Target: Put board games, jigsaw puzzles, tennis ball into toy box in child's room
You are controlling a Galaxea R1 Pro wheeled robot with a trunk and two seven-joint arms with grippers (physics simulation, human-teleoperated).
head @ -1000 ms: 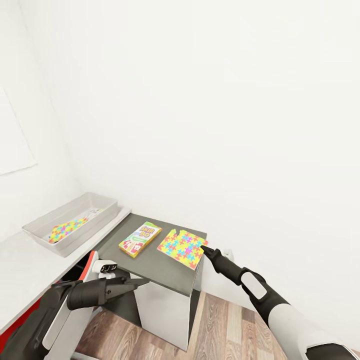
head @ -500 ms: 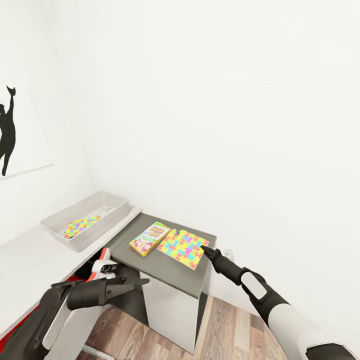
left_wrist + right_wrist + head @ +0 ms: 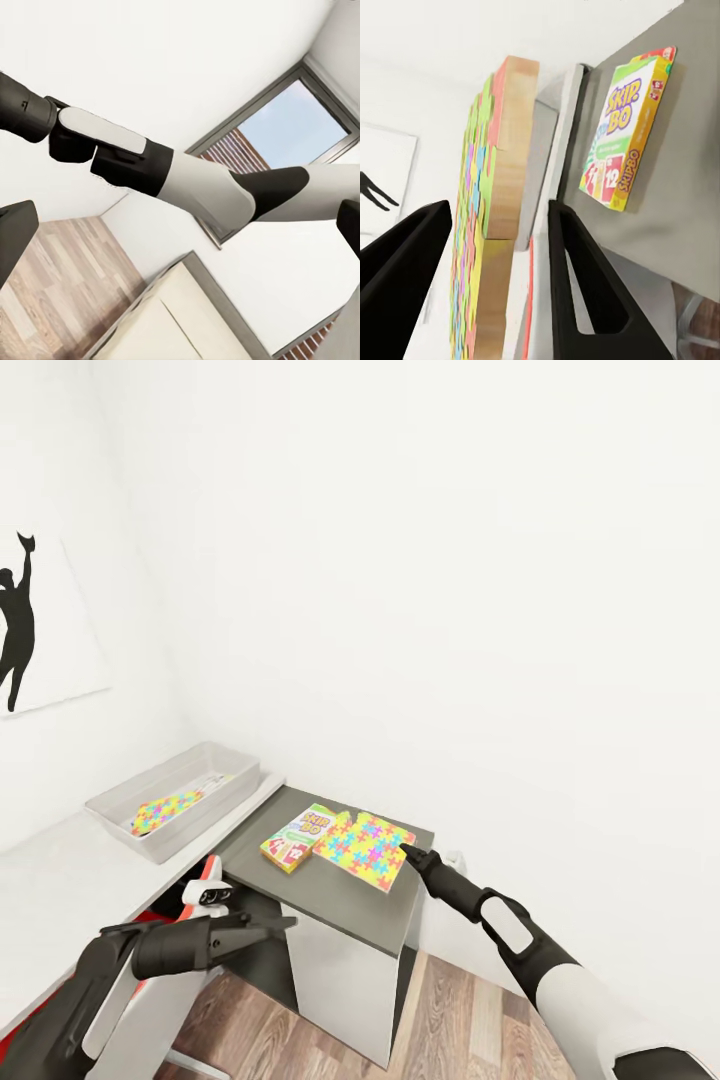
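Observation:
Above the dark grey side unit [image 3: 330, 895] of the table, a jigsaw puzzle [image 3: 365, 848] is held by its right edge, near the far right corner, between the fingers of my right gripper [image 3: 408, 854]. In the right wrist view the puzzle [image 3: 502, 150] is a thick slab held edge-on between both fingers, clear of the grey top. Beside it lies the yellow-green board game [image 3: 297, 838], also [image 3: 630, 127]. The toy box [image 3: 215, 760] sits on the pale desk top with another puzzle [image 3: 165, 810] inside. My left gripper [image 3: 280, 923] hangs open, low, in front of the unit.
A red and white chair [image 3: 205, 875] stands tucked under the pale desk top [image 3: 50, 875]. A wall picture with a black silhouette [image 3: 20, 625] hangs at the left. Wood floor [image 3: 440, 1010] lies to the right of the unit. My right arm [image 3: 150, 165] crosses the left wrist view.
The head camera has swung slightly, shifting the whole picture. The puzzle in my right gripper has moved toward the board game and now overlaps its edge. The left arm has barely moved.

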